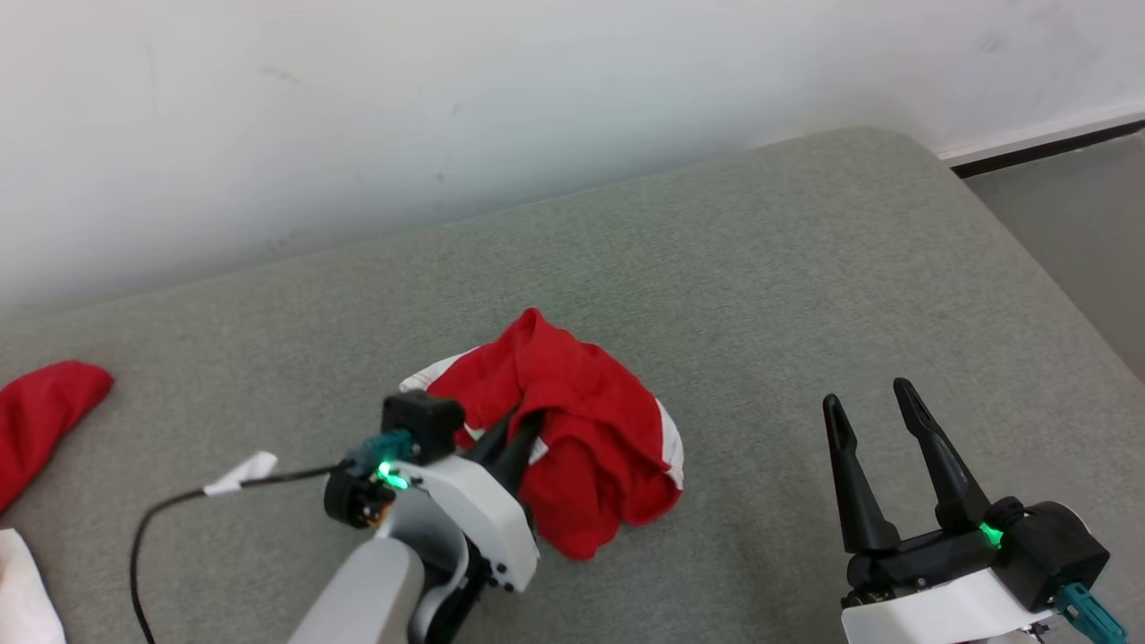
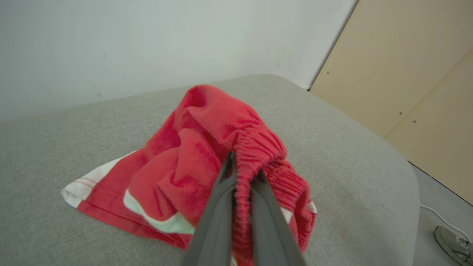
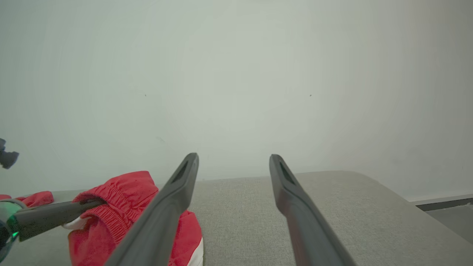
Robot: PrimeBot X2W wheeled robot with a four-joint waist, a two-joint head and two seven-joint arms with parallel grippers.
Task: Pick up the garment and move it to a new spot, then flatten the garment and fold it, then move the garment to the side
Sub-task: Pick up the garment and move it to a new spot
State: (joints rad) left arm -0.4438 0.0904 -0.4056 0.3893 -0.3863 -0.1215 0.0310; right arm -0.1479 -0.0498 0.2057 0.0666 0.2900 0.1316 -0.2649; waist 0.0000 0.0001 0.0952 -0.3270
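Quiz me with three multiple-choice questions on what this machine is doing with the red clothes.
1. Where does the garment lie? A. on the grey cushion B. on the floor C. in a basket
2. What colour is its trim? A. blue B. white C. yellow
3. The left gripper is: A. open B. shut on the garment C. holding a cup
Answers: 1 A, grey fabric surrounds it. 2 B, white bands edge the red cloth. 3 B, both fingers pinch its elastic waistband; the right gripper stands open, apart.
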